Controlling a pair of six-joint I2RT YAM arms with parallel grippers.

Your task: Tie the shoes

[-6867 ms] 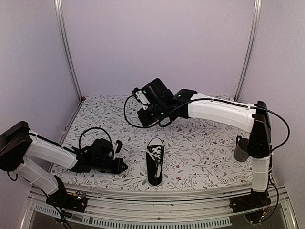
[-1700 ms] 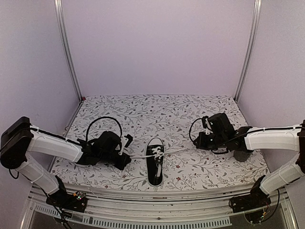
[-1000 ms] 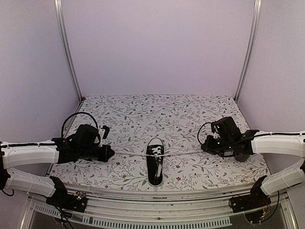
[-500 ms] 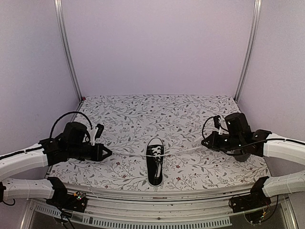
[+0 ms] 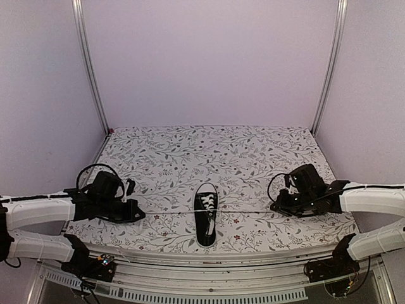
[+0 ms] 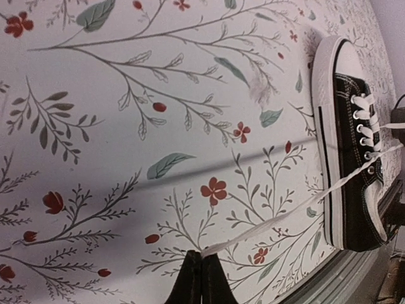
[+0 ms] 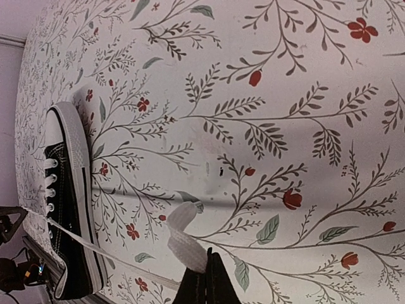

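Left gripper [image 5: 139, 217] and right gripper [image 5: 274, 206] each clamp 1 end of the laces [image 6: 272, 221]; both ends stretch taut sideways from the sneaker [image 5: 206, 221] on the flowered cloth [image 5: 209, 152].

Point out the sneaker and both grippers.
black sneaker [image 5: 205, 220], top external view, mid-upper.
left gripper [image 6: 201, 266], left wrist view, between tips pinching lace [image 6: 272, 220].
right gripper [image 7: 206, 278], right wrist view, between tips pinching lace.

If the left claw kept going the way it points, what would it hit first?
Whether the left gripper would reach the flowered cloth or the black sneaker first can't be told; its tilt is unclear.
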